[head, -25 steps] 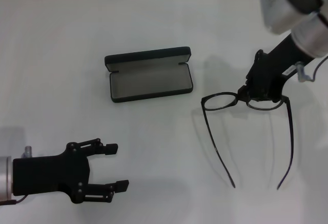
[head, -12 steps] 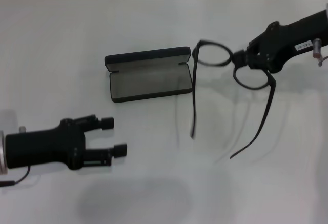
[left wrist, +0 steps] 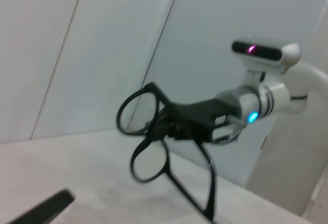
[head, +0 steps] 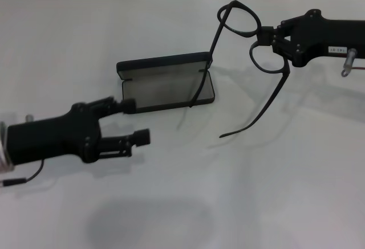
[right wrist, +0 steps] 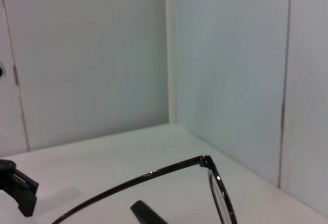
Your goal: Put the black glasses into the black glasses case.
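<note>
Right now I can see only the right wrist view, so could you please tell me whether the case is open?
Observer: Yes. The case lies open on the table, lid folded back and grey lining facing up.
Operator: Thank you. Where does my gripper hold the glasses?
Observer: The right gripper is shut on the glasses at the bridge, holding them off the table near the case's right end, temples hanging down.
Operator: And the other arm?
Observer: The left gripper is open, at the case's left end. It does not touch the case.
</note>
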`<state>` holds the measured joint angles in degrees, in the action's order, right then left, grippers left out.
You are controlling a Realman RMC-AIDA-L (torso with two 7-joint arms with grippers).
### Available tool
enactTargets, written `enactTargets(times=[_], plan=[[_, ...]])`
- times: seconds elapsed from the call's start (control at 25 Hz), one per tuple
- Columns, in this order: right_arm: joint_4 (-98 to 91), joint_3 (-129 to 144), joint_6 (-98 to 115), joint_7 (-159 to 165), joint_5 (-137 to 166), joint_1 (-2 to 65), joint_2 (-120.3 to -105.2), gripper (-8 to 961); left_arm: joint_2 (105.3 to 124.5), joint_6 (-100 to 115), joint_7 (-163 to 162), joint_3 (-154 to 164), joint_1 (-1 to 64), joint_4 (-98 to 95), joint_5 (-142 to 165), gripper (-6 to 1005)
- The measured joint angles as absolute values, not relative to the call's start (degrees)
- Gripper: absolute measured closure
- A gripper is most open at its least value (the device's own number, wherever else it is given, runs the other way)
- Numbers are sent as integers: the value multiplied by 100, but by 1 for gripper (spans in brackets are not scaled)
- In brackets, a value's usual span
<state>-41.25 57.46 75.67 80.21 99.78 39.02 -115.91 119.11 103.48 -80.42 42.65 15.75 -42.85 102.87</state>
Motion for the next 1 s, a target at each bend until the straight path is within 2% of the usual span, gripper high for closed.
enactTargets(times=[0.32, 0.56, 0.8, 1.0], plan=[[-3345, 5812, 7466, 7205, 9291, 3827, -11607, 901, 11949, 10407, -7869, 4284, 2179, -3872, 10109, 227], [-3279, 5840, 7685, 7175, 9277, 3820, -11584, 901, 11944, 10574, -7113, 4331, 2361, -3755, 9974, 232], [-3266, 5860, 8004, 7172, 9307, 3798, -11572, 901, 11899, 11097, -6812, 4489, 2715, -3684, 9951, 468], [-3255, 5858, 8338, 7172, 9286, 3703, -11564, 902, 11920, 11173, -6707, 4639, 2902, -3678, 9926, 711]])
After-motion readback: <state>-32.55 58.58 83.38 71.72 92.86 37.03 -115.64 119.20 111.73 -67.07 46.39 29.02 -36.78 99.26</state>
